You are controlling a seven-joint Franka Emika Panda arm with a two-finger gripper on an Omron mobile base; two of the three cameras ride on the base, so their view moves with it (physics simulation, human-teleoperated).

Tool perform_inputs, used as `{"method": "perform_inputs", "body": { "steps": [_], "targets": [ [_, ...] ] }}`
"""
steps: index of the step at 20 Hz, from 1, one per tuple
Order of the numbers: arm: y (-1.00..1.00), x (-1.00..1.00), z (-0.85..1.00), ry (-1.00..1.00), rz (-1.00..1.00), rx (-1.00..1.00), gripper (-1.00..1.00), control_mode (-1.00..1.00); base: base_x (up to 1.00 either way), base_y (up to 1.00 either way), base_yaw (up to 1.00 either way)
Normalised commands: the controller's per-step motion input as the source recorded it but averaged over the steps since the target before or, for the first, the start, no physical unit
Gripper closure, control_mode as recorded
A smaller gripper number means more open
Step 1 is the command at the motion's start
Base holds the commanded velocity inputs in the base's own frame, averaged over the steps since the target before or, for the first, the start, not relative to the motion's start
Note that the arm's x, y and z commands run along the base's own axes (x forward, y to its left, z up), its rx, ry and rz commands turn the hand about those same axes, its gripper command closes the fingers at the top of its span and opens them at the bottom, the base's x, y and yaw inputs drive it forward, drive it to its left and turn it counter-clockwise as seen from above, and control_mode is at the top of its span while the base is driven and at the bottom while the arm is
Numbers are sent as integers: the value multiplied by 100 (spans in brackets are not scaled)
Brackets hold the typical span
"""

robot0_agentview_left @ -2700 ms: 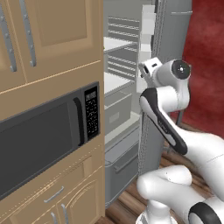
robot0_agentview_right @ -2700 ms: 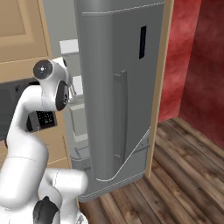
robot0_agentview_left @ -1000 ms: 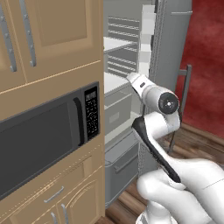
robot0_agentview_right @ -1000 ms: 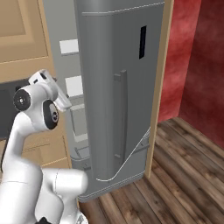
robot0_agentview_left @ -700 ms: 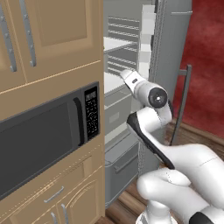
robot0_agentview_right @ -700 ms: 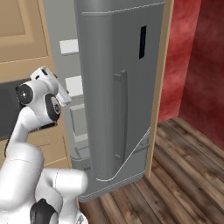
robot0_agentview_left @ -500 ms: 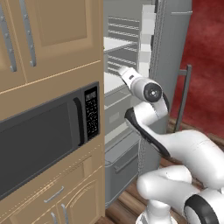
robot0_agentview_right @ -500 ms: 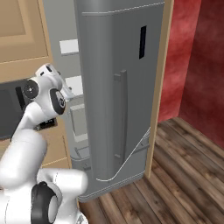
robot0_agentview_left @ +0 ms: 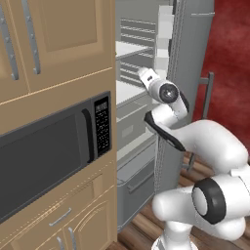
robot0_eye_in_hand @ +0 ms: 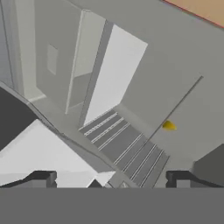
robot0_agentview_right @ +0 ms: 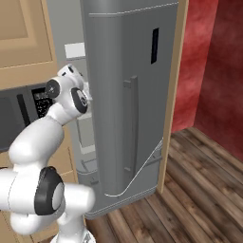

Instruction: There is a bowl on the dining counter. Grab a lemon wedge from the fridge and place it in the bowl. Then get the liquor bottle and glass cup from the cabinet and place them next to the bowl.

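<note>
The task is judged to be at its first step: the fridge (robot0_agentview_right: 128, 95) stands with its smooth grey steel door swung open at centre frame in the right base view, and the gripper (robot0_eye_in_hand: 111, 178), at the bottom edge of the hand view, has its jaws spread wide and carries nothing. The lemon wedge (robot0_eye_in_hand: 169, 126), a tiny yellow piece, rests at right of centre in the hand view on a flat pale grey interior surface beside ribbed slats, well apart from the fingertips (robot0_eye_in_hand: 43, 178). Grasping the wedge, placing it, and fetching the other two items all remain to be done.
</note>
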Motion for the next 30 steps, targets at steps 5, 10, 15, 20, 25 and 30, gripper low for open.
{"method": "perform_inputs", "body": {
  "steps": [5, 10, 15, 20, 25, 30],
  "targets": [
    [-67, 8, -5, -1, -17, 0, -100, -100, 0, 0, 0],
    [-79, 0, -7, -4, -19, 0, -100, -100, 0, 0, 0],
    [-88, 0, -8, -8, -17, 0, -100, -100, 0, 0, 0],
    [-99, 0, -2, -7, -12, 0, -100, -100, 0, 0, 0],
    [-100, 3, 0, -2, -5, 4, -100, -100, 0, 0, 0],
    [-100, 4, 7, 0, -2, 12, -100, -100, 0, 0, 0]
  ]
}}
